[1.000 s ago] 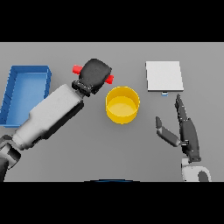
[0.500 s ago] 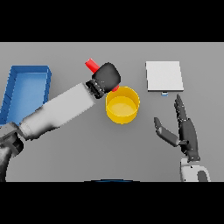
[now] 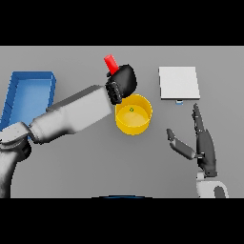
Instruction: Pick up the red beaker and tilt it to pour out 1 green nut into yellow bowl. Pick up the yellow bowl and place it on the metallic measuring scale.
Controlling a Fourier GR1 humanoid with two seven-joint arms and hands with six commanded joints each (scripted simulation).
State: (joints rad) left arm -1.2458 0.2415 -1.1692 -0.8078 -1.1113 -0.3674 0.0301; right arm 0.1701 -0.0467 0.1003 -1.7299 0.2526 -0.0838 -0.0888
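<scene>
your left hand (image 3: 123, 82) is curled round the one red beaker (image 3: 110, 63), tilted above the one yellow bowl's (image 3: 134, 125) far rim; one green nut (image 3: 132, 109) lies inside. your right hand (image 3: 204, 147) rests open near the scale (image 3: 178, 83). one blue tray (image 3: 25, 98) sits left.

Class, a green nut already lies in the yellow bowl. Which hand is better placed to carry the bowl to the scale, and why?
Right. The right hand is open, holds nothing, and lies to the right of the yellow bowl, in front of the metallic scale. The left hand is shut on the red beaker above the bowl.
</scene>
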